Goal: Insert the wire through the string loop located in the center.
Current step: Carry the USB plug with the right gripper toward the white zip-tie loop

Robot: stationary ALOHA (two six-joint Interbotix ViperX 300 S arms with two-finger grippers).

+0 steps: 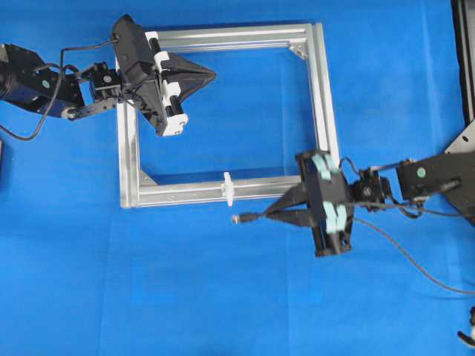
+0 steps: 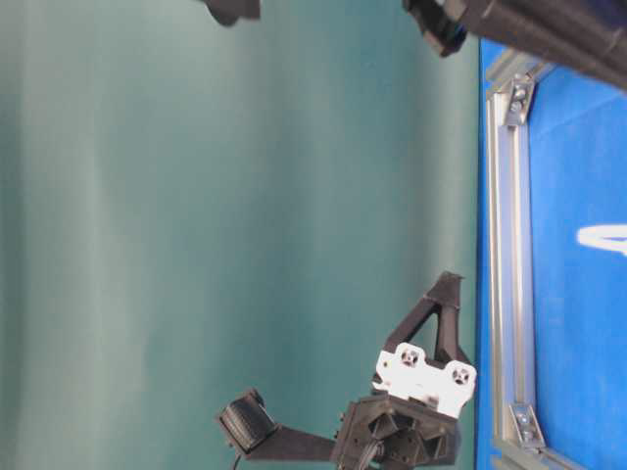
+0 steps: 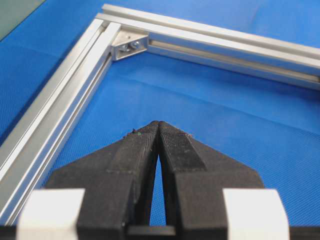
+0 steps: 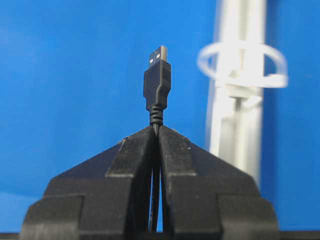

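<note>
Right hand (image 4: pixel 156 131) pinching my wire (image 4: pixel 157 82) | string loop (image 4: pixel 242 64) ahead-right | line plug up first, then push straight.

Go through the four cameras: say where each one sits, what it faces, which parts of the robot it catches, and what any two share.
Overhead: looks straight down on the frame, both arms, string loop.
Table-level: low, picture turned sideways, facing a green backdrop; left gripper beside a frame rail.
Left wrist: behind the shut left gripper, facing a frame corner.
Right wrist: behind the right gripper shut on the wire.
Shared: right wrist and overhead both show loop and wire.
</note>
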